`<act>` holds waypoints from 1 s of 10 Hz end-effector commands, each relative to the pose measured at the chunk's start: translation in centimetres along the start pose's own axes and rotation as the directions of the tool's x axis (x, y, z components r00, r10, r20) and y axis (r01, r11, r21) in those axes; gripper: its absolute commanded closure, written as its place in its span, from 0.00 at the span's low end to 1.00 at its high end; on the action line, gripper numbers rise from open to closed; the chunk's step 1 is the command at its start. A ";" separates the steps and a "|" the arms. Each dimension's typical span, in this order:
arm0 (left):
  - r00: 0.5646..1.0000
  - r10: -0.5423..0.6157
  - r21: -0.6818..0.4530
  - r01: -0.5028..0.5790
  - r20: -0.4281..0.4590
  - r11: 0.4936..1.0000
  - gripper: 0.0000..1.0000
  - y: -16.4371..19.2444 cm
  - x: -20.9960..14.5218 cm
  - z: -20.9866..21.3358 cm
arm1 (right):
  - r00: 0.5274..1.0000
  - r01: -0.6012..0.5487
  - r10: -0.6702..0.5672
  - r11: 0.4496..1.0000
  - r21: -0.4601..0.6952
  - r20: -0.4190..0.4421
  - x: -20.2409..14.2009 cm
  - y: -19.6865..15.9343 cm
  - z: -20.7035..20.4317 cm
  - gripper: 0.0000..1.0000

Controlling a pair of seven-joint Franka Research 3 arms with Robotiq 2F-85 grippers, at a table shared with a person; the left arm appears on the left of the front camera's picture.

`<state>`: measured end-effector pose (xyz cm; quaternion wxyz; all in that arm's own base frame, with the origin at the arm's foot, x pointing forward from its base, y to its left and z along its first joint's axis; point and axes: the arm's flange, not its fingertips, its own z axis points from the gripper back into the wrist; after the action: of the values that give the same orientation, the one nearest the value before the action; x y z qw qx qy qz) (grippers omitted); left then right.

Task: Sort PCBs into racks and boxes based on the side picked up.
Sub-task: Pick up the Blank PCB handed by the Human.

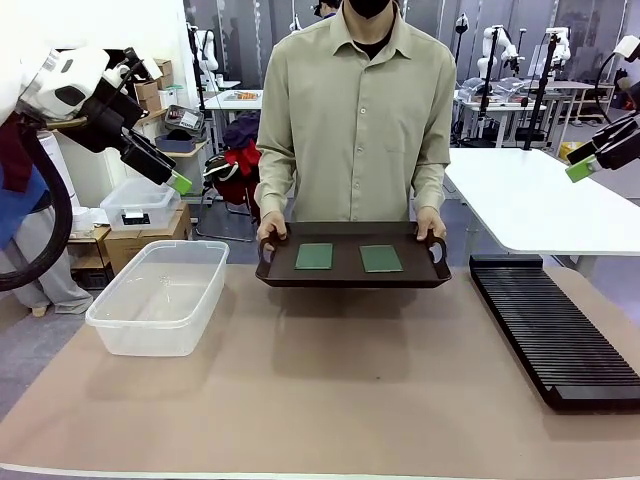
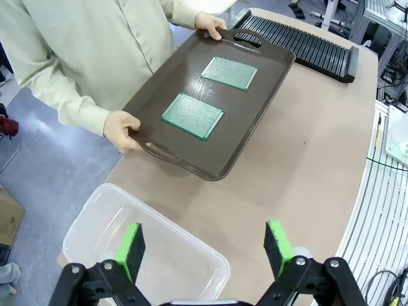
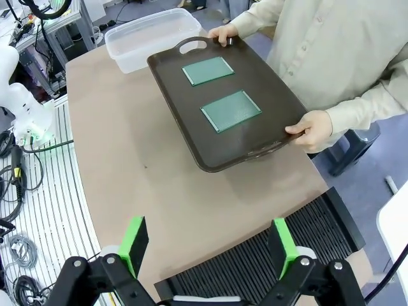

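I see the left board (image 1: 314, 256) and the right board (image 1: 381, 258) lying flat, apart, in a brown tray (image 1: 350, 278). A person (image 1: 355, 120) holds the tray by both handles at the tabletop's (image 1: 350, 400) far edge. My left tool (image 2: 204, 245) hangs wide and empty, high on the clear tub's (image 1: 150, 320) side. My right tool (image 3: 208, 243) hangs wide and empty, high on the black rack's (image 1: 555, 335) side.
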<state>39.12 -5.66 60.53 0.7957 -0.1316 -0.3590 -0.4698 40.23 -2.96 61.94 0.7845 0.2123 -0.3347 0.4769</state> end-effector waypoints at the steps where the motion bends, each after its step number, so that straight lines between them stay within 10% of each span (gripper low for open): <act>1: 1.000 0.004 -0.002 -0.004 0.002 1.000 0.00 0.2 -0.2 0.1 | 1.000 -0.006 0.006 1.000 0.018 0.012 -0.1 -0.1 -0.2 0.00; 10: 1.000 0.004 -0.002 -0.004 0.002 1.000 0.00 0.2 -0.2 0.1 | 1.000 -0.006 0.006 1.000 0.018 0.012 -0.1 -0.1 -0.2 0.00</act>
<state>39.13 -5.54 60.54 0.7967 -0.1301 -0.3588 -0.4686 40.26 -2.93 61.90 0.7850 0.2120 -0.3338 0.4769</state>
